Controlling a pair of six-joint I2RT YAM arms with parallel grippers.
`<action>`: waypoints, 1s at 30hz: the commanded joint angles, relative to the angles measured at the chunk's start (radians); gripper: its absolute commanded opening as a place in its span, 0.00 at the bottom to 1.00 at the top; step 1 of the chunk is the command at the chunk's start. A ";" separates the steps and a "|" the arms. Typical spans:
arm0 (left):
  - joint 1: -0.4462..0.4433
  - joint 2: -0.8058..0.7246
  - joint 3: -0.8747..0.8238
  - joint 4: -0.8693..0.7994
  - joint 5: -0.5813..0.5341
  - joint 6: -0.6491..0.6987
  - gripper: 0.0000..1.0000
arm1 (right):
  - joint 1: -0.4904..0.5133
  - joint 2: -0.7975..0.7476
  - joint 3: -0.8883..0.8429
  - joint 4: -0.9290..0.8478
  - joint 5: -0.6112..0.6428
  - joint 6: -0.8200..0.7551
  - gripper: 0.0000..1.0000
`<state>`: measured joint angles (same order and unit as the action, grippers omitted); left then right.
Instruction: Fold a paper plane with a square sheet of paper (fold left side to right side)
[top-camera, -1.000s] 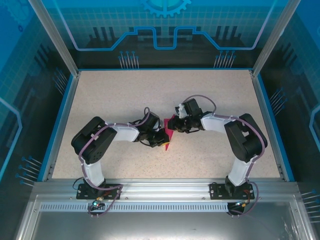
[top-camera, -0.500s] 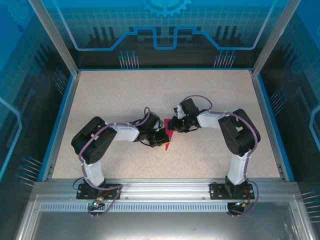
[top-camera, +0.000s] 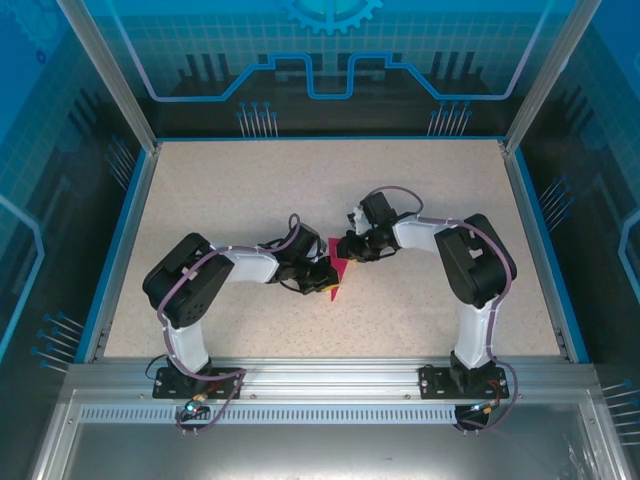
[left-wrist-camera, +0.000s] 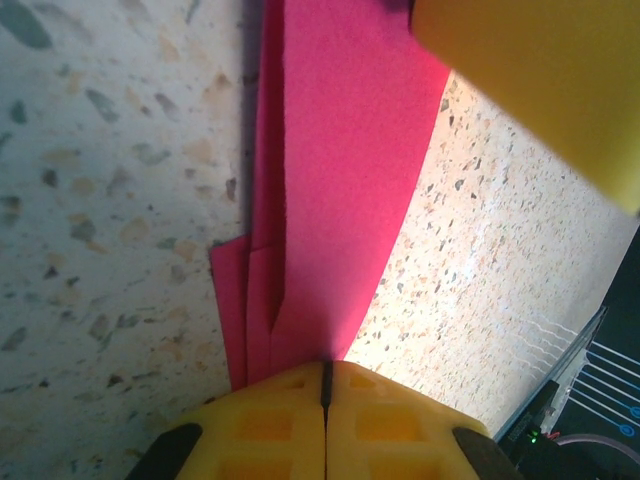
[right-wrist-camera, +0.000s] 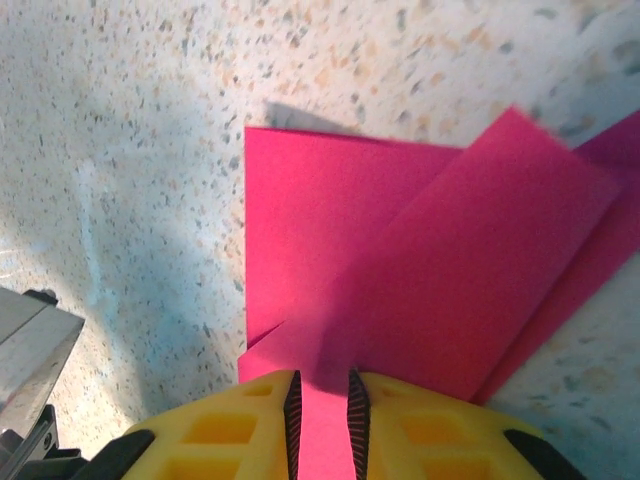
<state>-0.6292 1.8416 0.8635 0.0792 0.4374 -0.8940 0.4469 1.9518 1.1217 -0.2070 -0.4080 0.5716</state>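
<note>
The magenta-pink sheet of paper (top-camera: 340, 271) lies mid-table as a narrow creased shape with layered folds (left-wrist-camera: 340, 150). My left gripper (top-camera: 326, 281) is shut, its yellow fingertips (left-wrist-camera: 270, 420) pressed together at the paper's near end, and the paper runs out from under them. My right gripper (top-camera: 347, 250) sits at the paper's far end, jaws a narrow gap apart, with pink paper (right-wrist-camera: 400, 230) showing in the gap. A folded flap (right-wrist-camera: 500, 240) runs from its right fingertip (right-wrist-camera: 440, 420). One yellow finger of the right gripper (left-wrist-camera: 530, 90) shows in the left wrist view.
The speckled table (top-camera: 250, 190) has a blue rim (top-camera: 125, 230) and glass walls on the left, right and back. Both arms reach inward from their bases at the near edge. A grey metal part (right-wrist-camera: 30, 345) shows beside the paper in the right wrist view.
The right arm has swung its elbow inward and its gripper has shifted slightly left over the paper, jaws narrowing a little. The left gripper has stayed put.
</note>
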 joint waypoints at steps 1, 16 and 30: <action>-0.020 0.064 -0.027 -0.173 -0.035 0.018 0.06 | -0.052 0.043 0.045 -0.048 0.087 -0.048 0.23; -0.021 0.059 -0.034 -0.169 -0.035 0.019 0.05 | -0.145 0.149 0.218 -0.130 0.104 -0.096 0.24; -0.021 0.024 -0.052 -0.139 -0.042 0.013 0.05 | -0.162 -0.020 0.212 -0.131 0.074 -0.104 0.24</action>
<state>-0.6296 1.8420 0.8623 0.0845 0.4374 -0.8879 0.2695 2.0438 1.3666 -0.3401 -0.3210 0.4843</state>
